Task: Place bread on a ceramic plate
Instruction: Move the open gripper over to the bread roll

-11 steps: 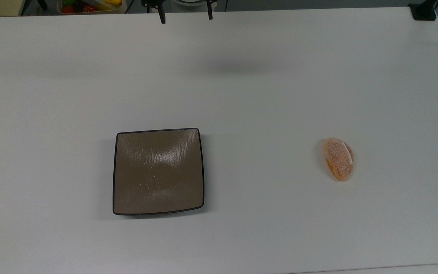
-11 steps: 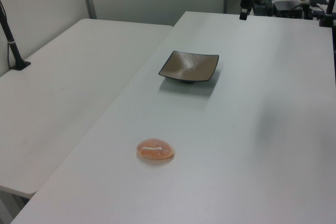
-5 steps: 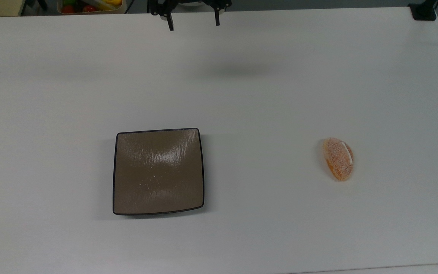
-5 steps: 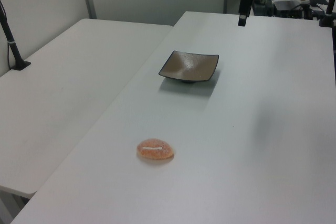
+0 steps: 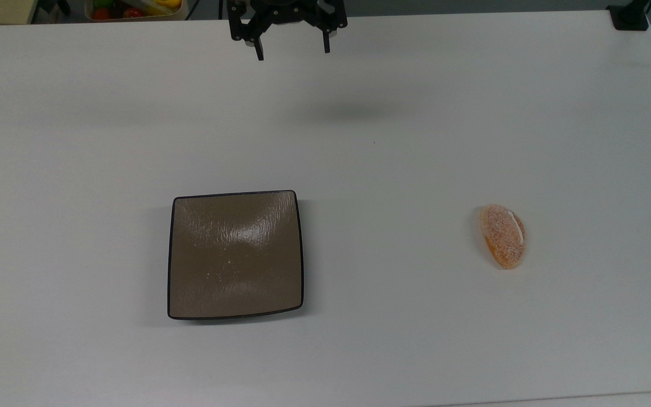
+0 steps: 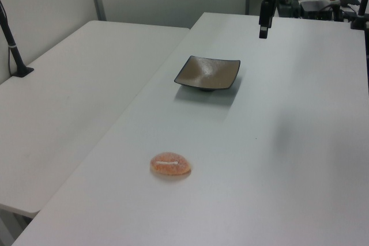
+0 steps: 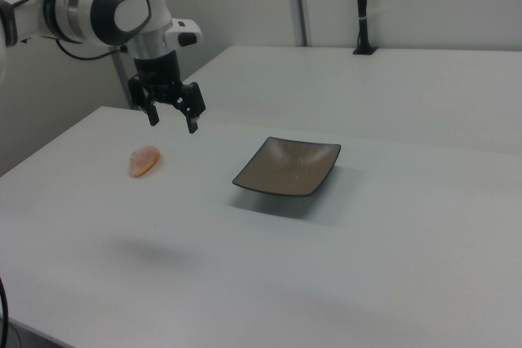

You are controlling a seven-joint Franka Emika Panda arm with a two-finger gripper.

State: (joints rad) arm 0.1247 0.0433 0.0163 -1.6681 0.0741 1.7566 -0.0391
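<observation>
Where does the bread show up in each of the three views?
Top view: the bread lies at mid-right on the table, far right of the ceramic plate.
Left view: bread at lower centre, nearer the camera than the plate.
Right view: bread at left, left of the plate.
Shared landmark: the plate.

1. My gripper [image 5: 292, 52] hangs with fingers spread, high above the table [image 5: 416, 113], with open air on every side.
2. The plate [image 5: 235, 254] and bread [image 5: 503, 236] lie well apart; bare tabletop runs between them.
3. Nothing stands near the bread; it is open from above and all sides.
4. The plate's top lies open from above.
</observation>
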